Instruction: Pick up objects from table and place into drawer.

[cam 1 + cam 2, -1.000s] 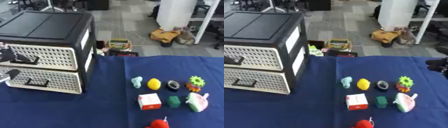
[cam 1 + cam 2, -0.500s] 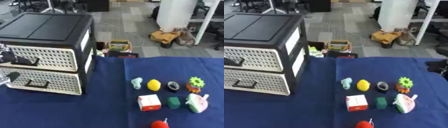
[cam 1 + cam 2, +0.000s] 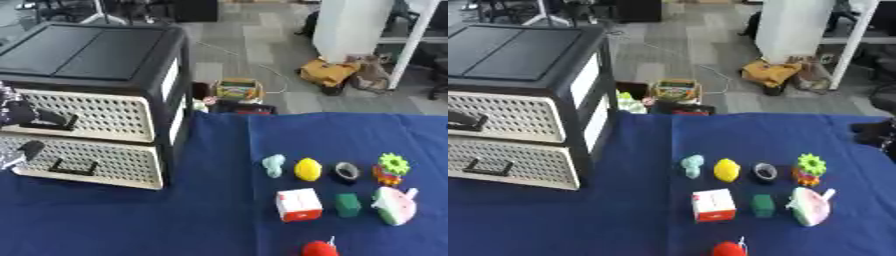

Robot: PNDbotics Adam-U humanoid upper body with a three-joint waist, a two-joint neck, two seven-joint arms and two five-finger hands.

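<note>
A black drawer unit with two white perforated drawers stands at the left, both drawers closed. My left hand shows at the left edge, right beside the upper drawer's black handle. On the blue cloth lie a teal piece, a yellow lemon, a black ring, a green gear toy, a white and red cube, a green block, a pink and green slice and a red piece. My right hand is a dark shape at the right edge, above the table.
The lower drawer has its own handle. The blue table ends at its far edge, with floor, a small crate and bags beyond it. Bare cloth lies between the drawer unit and the toys.
</note>
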